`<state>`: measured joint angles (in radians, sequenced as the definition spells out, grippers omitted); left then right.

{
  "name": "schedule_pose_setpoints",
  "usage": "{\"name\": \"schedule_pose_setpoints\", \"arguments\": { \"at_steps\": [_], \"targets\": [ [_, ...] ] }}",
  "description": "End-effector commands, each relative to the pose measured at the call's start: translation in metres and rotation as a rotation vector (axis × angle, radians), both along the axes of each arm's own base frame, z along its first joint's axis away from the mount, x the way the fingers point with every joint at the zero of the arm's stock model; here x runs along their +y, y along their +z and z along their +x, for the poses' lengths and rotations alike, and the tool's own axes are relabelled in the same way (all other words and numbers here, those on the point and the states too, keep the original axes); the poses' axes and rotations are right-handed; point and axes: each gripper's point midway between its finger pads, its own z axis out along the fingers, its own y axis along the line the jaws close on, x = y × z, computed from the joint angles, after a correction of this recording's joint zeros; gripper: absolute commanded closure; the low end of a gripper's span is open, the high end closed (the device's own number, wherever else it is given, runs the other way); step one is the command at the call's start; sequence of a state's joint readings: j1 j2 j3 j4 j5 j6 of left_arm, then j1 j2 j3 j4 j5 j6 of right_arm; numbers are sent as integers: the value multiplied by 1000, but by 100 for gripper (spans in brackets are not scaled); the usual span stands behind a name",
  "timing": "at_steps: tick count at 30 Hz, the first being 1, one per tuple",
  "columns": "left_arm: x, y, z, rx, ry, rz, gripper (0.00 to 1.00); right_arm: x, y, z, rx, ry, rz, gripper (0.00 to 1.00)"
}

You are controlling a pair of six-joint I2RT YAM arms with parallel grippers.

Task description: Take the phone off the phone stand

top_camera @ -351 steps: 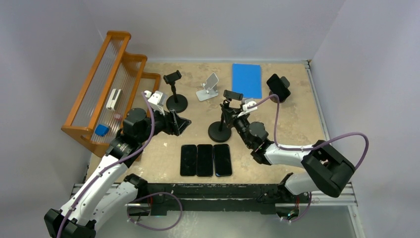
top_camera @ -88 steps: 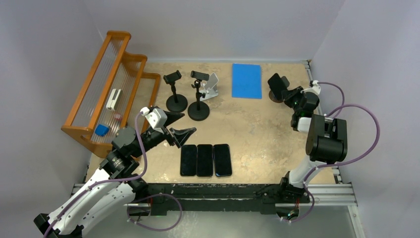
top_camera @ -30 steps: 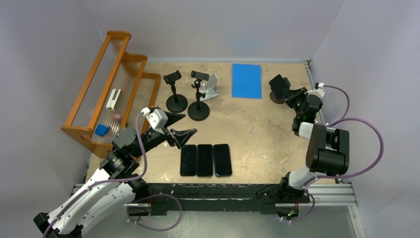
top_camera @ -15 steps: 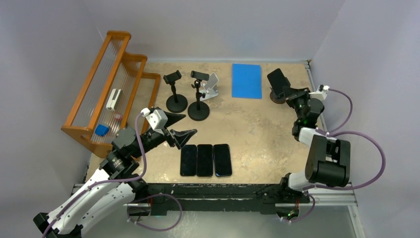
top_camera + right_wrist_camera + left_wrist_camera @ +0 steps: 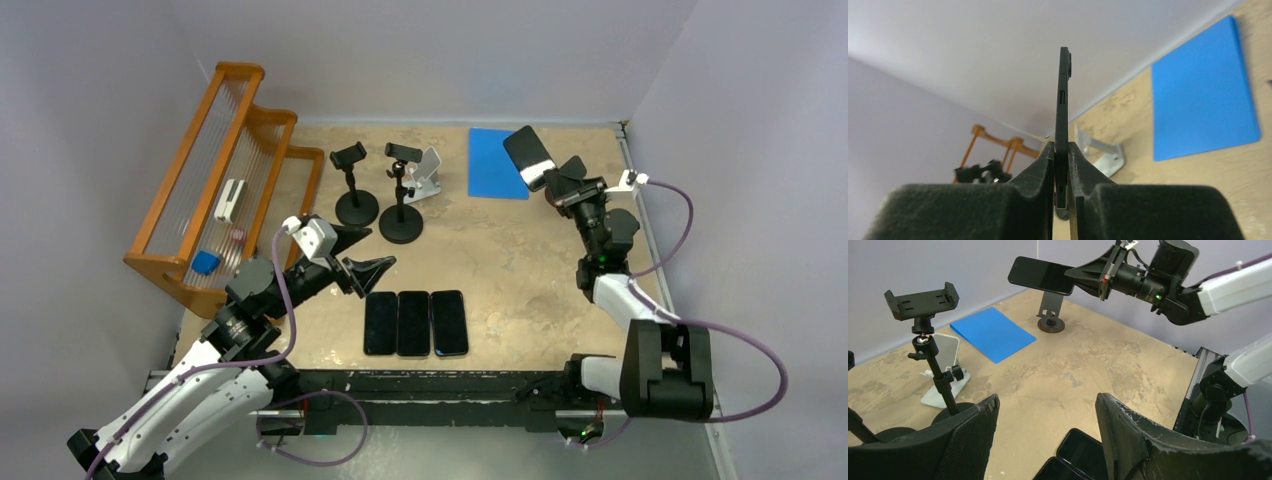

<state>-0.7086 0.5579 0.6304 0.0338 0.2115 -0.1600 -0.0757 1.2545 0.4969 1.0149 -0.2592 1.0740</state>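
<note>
Aloft, right arm (image 5: pixel 612 292) outstretched, its tool (image 5: pixel 1062 152) tight on the phone (image 5: pixel 1063 90) near the stand (image 5: pixel 1050 315).

No text, label, brand, number or sign can be read in any view.

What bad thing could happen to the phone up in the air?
The right gripper pinches the phone by just one end, so most of it sticks out in the air. It might slip and drop onto the stand or the table. Also, if it gets laid by the three phones in front, it could bump them.
</note>
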Motion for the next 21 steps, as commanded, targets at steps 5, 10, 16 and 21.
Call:
{"name": "schedule_pose_setpoints", "arguments": {
  "at_steps": [5, 10, 16, 21],
  "targets": [
    [3, 13, 6, -38, 39, -12, 32, 39, 60, -54, -173, 112, 121, 100],
    [2, 7, 11, -26, 50, 5, 32, 53, 63, -82, -176, 173, 139, 100],
    [-1, -3, 18, -4, 62, 34, 32, 64, 61, -110, -170, 235, 171, 100],
    [-4, -12, 23, 25, 68, 60, 32, 79, 45, -132, -137, 319, 233, 100]
  ]
}}
